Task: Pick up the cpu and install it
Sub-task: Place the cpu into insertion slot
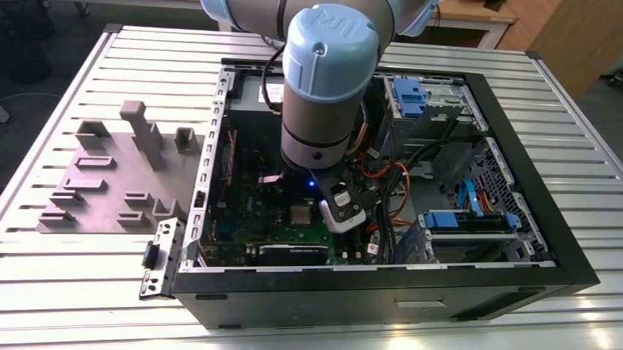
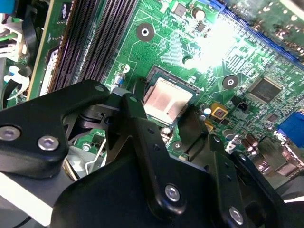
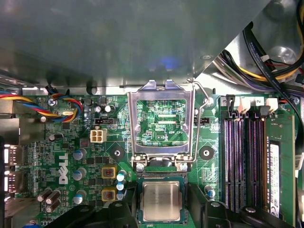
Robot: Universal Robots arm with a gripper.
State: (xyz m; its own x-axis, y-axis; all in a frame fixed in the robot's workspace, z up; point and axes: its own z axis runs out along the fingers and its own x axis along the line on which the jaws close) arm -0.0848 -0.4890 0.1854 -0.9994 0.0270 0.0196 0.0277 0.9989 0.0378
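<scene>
The table [image 1: 78, 292], of slatted metal, carries the open case [image 1: 389, 302]. The arm [image 1: 329, 80] reaches down into the case, over the socket area. The green motherboard [image 3: 52, 156] lies flat inside the case and bears the socket [image 3: 161, 177].

The memory slots [image 3: 242, 161] run parallel beside the socket, on the same side as the lever [image 3: 203, 102]. The lever is a bent wire, lifted clear of the socket.

The gripper [image 2: 164, 107] hangs directly over the socket. Its black fingers [image 2: 132, 110] are spread apart, one on either side of the socket. In the first wrist view the socket rim shows between each finger and the chip, so nothing is pinched.

The silver frame [image 3: 160, 88] is swung open from the socket's hinge edge. It lies away from the socket, and the board shows through its window.

The cpu [image 3: 161, 202] sits flat in the socket, silvery top up, uncovered by the frame. In the second wrist view the cpu [image 2: 167, 99] lies between the two fingers.
</scene>
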